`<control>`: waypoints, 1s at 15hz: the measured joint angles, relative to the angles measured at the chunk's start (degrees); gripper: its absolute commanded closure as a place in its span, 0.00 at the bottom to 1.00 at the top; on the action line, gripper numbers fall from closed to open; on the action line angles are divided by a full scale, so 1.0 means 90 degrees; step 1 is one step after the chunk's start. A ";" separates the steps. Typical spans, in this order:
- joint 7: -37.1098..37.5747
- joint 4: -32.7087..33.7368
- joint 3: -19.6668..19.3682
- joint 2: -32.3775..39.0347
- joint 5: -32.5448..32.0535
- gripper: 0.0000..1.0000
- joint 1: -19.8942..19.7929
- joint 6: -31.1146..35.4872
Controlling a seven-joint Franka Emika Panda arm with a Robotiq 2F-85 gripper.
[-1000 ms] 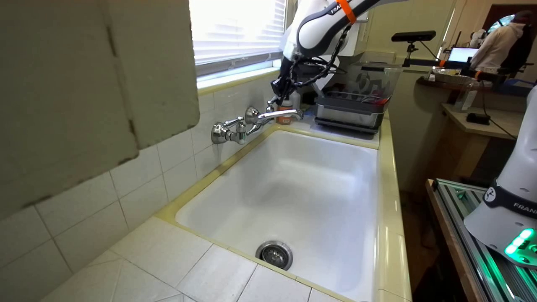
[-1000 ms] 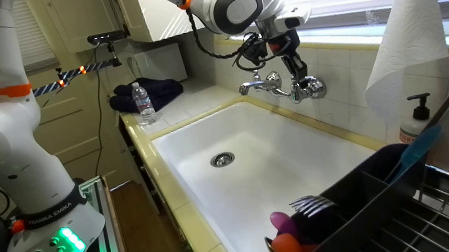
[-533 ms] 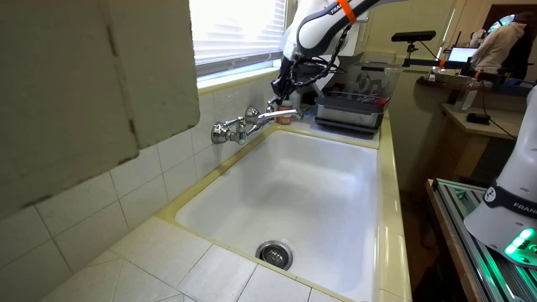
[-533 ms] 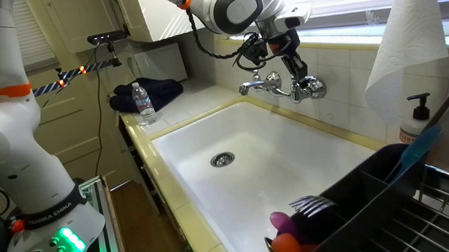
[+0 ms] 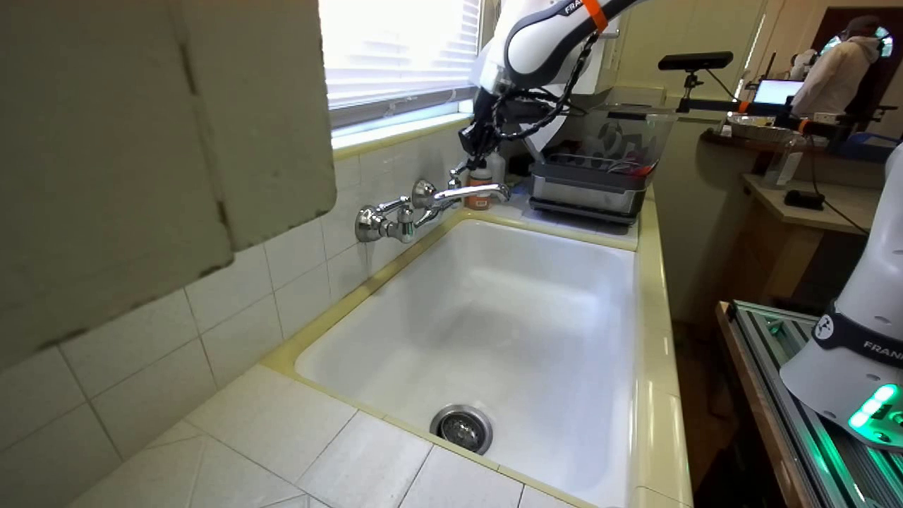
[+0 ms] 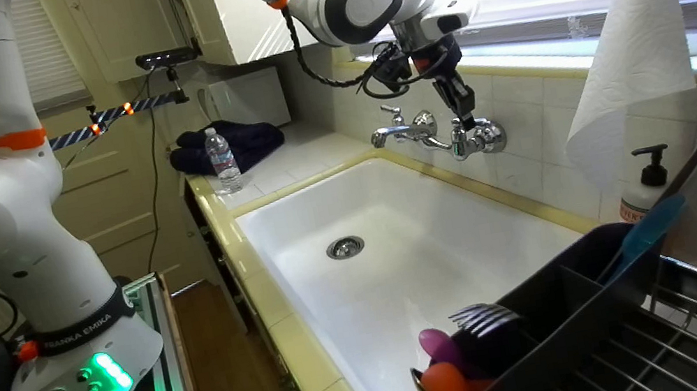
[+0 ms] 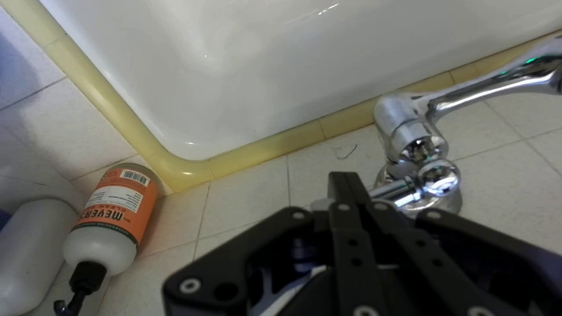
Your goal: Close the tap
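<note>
"So, where to find the tap (image 5: 451, 194)?"

"On the tiled wall (image 5: 233, 289), over the sink (image 5: 536, 339) — plain in both exterior views. Without any visible stream under the spout (image 6: 396, 131), yet hard to tell whether fully off."

"And the gripper (image 7: 345, 188)?"

"Clenched, seemingly on nothing, with fingertips (image 7: 337, 191) overlapping the handle (image 7: 428, 180) nearer the soap bottle (image 7: 118, 202) in the wrist view. Can't say whether touching."

"Biggest worry from that, then?"

"Slipping, probably — smooth metal, narrow tips and no real grasp, so liable to skid off under a sideways push."

"Anything worse?"

"Perhaps turning the wrong way and letting water run. Or, if pressed straight down instead of around, jamming the handle and straining the whole tap."

"And with a generous swing?"

"Likely to bump the wall, from working so close to it, or to tip the soap bottle after overshooting that way."
</note>
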 measured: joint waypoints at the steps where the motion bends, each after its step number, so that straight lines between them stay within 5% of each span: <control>1: 0.0000 -0.0049 0.0000 -0.0088 -0.0011 1.00 0.0003 -0.0061; 5: -0.0128 -0.0410 0.0015 -0.0535 -0.0044 0.96 0.0005 -0.0408; 6: -0.0199 -0.0530 0.0027 -0.0663 -0.0044 0.73 0.0005 -0.0502; 9: -0.0358 -0.0937 0.0068 -0.1089 -0.0076 0.64 0.0019 -0.0671; 15: -0.0554 -0.1738 0.0160 -0.1925 -0.0176 0.18 0.0048 -0.0770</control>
